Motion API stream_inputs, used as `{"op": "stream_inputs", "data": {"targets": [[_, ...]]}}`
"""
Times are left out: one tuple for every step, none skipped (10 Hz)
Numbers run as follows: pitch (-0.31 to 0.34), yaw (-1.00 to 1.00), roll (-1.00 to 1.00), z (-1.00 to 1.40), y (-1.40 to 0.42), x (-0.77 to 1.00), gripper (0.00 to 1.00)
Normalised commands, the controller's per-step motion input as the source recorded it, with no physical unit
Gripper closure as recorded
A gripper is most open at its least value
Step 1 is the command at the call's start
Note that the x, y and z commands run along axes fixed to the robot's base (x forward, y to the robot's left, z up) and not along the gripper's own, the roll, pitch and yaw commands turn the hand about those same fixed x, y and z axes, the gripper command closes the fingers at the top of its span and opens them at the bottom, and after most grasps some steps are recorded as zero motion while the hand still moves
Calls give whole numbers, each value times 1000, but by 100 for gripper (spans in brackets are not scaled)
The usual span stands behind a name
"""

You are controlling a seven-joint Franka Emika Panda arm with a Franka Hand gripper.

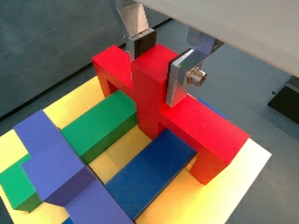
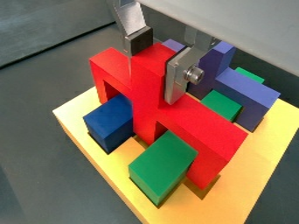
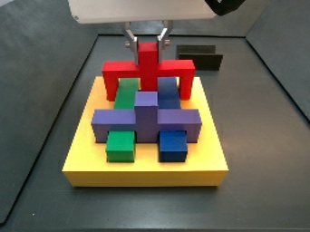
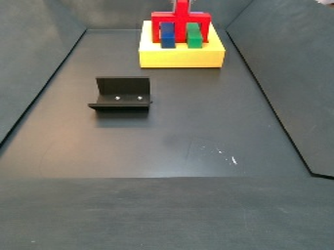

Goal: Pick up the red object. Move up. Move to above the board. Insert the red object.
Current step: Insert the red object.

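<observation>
The red object [image 1: 205, 131] stands on the yellow board [image 1: 251, 188] at its far end in a side view [image 3: 121, 71]. Its two legs are down on the slab and its central post is upright. My gripper [image 1: 160, 70] comes down from above and is shut on the top of that post, one finger on each side, as both wrist views show [image 2: 156, 68]. The arch spans a green block [image 1: 100, 127] and a blue block [image 1: 152, 171]. A purple cross-shaped block [image 3: 145, 118] lies mid-board in front of it. The other finger's pad face is hidden.
The fixture [image 4: 121, 95] stands on the dark floor well away from the board [image 4: 183, 59], and shows behind the board in a side view [image 3: 200, 56]. Dark walls enclose the floor on both sides.
</observation>
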Motion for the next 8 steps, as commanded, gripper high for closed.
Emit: {"op": "stream_inputs", "data": {"targets": [[0,-23,27,-194,0,0,100],[0,-51,43,-180,40,-37,100],[9,0,30,-9,3,-134,100],[0,3,90,0,0,-86,100],[19,11,203,0,0,0,100],[84,0,306,-46,0,0,100],[113,0,349,-109,0,6,100],[96,0,324,-169,0,11,100]]}}
